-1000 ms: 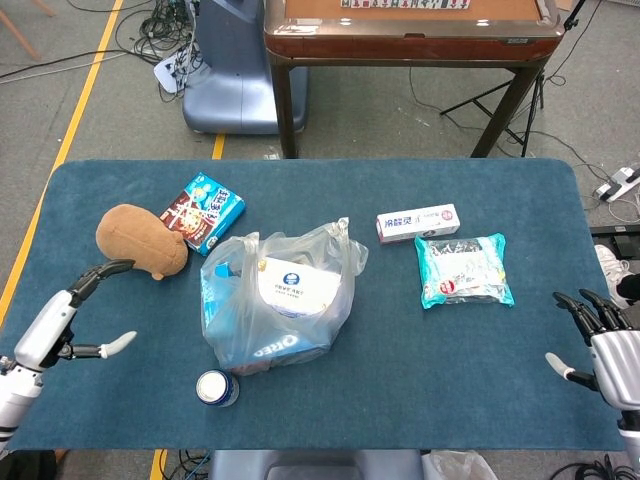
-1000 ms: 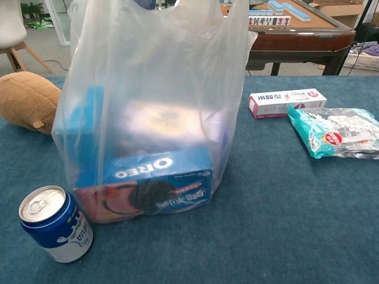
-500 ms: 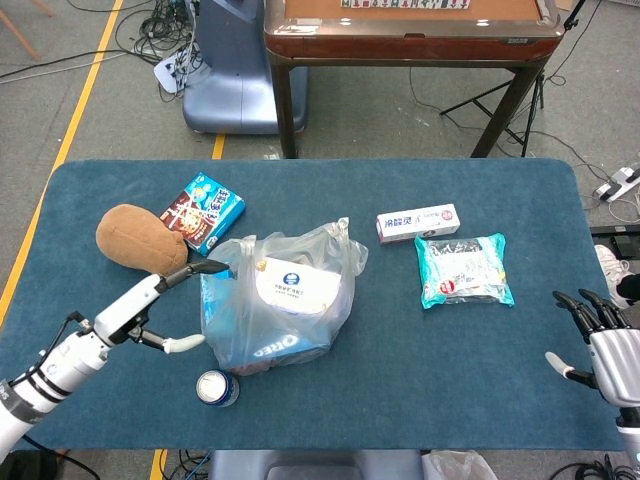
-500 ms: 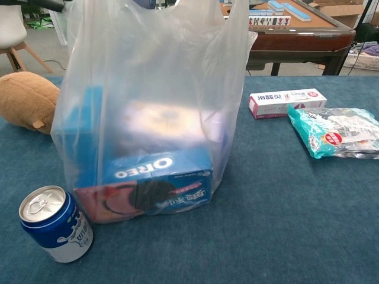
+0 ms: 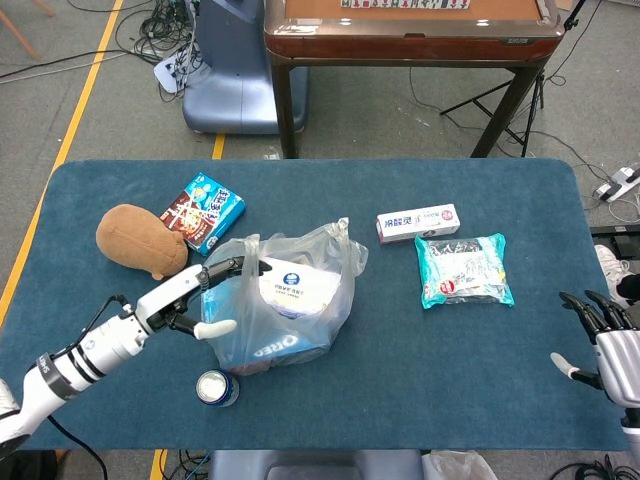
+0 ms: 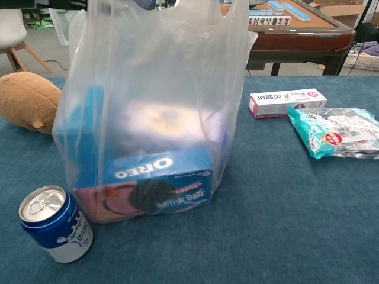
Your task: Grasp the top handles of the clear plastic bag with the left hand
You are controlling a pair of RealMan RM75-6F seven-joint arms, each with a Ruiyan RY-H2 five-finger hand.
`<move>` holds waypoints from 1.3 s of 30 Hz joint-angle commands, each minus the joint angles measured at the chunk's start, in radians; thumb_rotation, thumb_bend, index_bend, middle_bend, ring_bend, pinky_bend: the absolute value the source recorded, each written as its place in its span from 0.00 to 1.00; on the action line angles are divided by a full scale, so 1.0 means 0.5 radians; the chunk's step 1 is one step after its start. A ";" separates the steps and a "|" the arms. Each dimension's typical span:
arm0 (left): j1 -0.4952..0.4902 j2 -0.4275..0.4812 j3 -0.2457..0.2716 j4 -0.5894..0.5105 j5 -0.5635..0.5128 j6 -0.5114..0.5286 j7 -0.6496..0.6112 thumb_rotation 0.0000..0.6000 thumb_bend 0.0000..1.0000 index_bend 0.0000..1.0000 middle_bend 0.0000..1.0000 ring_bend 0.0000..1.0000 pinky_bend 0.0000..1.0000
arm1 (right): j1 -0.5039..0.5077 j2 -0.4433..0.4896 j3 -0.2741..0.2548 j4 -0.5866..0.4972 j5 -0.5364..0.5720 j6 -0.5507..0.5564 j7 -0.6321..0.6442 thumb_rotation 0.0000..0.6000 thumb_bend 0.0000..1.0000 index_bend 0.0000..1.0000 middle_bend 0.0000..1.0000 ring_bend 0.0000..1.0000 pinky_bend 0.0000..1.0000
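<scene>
A clear plastic bag stands in the middle of the blue table, holding an Oreo box and other boxes. Its handles stick up at the top; in the chest view the bag fills about half the frame and the handle tops are cut off. My left hand hovers at the bag's left side, fingers spread and empty, dark fingers toward the bag's upper left rim. Whether it touches the plastic I cannot tell. My right hand hovers open at the table's right edge.
A blue can stands just in front of the bag. A brown plush toy and a blue snack box lie left. A toothpaste box and a teal packet lie right.
My left arm has swung from the table's left edge rightward to the bag's left side. The right hand has barely shifted. The bag stays put.
</scene>
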 commanded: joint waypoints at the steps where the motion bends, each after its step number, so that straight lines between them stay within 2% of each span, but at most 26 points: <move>1: -0.091 -0.030 -0.004 0.041 -0.014 -0.044 -0.134 0.68 0.20 0.14 0.14 0.13 0.07 | -0.001 -0.001 0.000 0.006 -0.001 0.003 0.006 1.00 0.16 0.17 0.29 0.11 0.21; 7: -0.207 -0.098 -0.007 0.097 -0.070 -0.117 -0.333 0.68 0.20 0.14 0.14 0.13 0.07 | -0.008 -0.003 -0.002 0.012 0.004 0.005 0.012 1.00 0.16 0.17 0.29 0.11 0.21; 16: -0.359 -0.265 -0.048 0.163 -0.281 -0.317 -0.320 0.68 0.20 0.14 0.14 0.14 0.07 | -0.011 -0.004 -0.001 0.009 0.012 0.000 0.002 1.00 0.16 0.17 0.29 0.11 0.21; 23: -0.458 -0.388 -0.097 0.203 -0.439 -0.466 -0.276 0.61 0.20 0.14 0.14 0.15 0.07 | -0.010 -0.003 -0.001 0.011 0.017 -0.011 0.002 1.00 0.16 0.17 0.29 0.11 0.21; 39: -0.635 -0.588 -0.255 0.269 -0.564 -0.615 -0.276 0.62 0.20 0.14 0.14 0.15 0.07 | -0.017 -0.008 0.001 0.036 0.033 -0.014 0.026 1.00 0.16 0.17 0.29 0.11 0.21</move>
